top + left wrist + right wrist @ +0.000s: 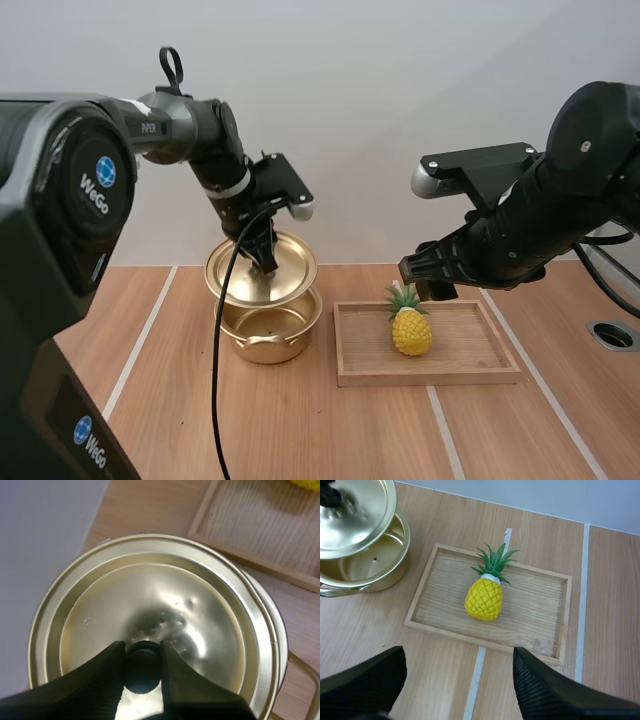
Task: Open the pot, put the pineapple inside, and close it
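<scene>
The lid (262,270) is held raised over the pot (268,338) by its knob (143,667), pinched in the left gripper (268,262), while the pineapple (411,327) is seen in the tray (470,374) below the wide-open right gripper (457,656), so only the opening is judged done

A plain pale-grey wall (400,80) backs a light wooden table (300,430). Thin white lines (140,345) cross the surface, with a dark round hole (612,335) near its right edge.
</scene>
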{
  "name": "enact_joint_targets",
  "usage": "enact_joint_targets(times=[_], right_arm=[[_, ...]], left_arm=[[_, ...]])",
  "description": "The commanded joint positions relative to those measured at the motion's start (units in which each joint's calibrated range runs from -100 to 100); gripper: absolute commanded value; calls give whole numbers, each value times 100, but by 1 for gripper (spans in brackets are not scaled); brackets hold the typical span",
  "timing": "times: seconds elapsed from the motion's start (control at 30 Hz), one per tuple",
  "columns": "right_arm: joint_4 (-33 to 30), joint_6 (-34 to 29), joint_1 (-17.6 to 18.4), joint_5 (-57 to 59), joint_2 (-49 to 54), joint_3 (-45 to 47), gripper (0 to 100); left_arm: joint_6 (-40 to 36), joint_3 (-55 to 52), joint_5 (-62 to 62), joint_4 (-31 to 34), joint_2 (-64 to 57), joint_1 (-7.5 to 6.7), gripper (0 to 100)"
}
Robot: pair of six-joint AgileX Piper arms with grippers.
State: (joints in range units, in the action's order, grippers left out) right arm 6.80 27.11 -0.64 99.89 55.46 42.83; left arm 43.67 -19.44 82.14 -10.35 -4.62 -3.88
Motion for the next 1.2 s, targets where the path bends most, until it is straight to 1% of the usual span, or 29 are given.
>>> enact_joint_targets(times=[0.0,0.2,0.33,0.47,0.67,0.77,0.9,0.97,1.03,1.17], right_arm=[[12,52,-24,11,17,-22,100],[12,52,-24,11,17,-22,100],[12,52,-24,11,28,-22,100],[12,52,-24,11,28,-22,100],[12,52,-24,11,28,-22,100],[12,52,-24,11,28,-22,100],[12,52,-24,11,28,-22,100],[12,52,-24,11,28,-22,100],[12,52,-24,11,28,-22,100],[12,52,-24,11,28,-22,100]], left_arm=[[-226,368,52,-12,-632,-14,0],[-833,1290,-534,37,-1876,-14,0],[-1112,2182,-1121,71,-2591,-14,0],[-1582,3276,-1698,470,-2977,-14,0],[-2722,5065,-2198,1242,-3007,-14,0],[-3145,5906,-2455,1391,-2889,-14,0],[-3571,6749,-2652,1403,-2733,-14,0],[-3701,7022,-2774,1403,-2691,-14,0],[-3725,7178,-3159,1403,-2646,-14,0],[-3725,7198,-4495,1401,-2646,-14,0]])
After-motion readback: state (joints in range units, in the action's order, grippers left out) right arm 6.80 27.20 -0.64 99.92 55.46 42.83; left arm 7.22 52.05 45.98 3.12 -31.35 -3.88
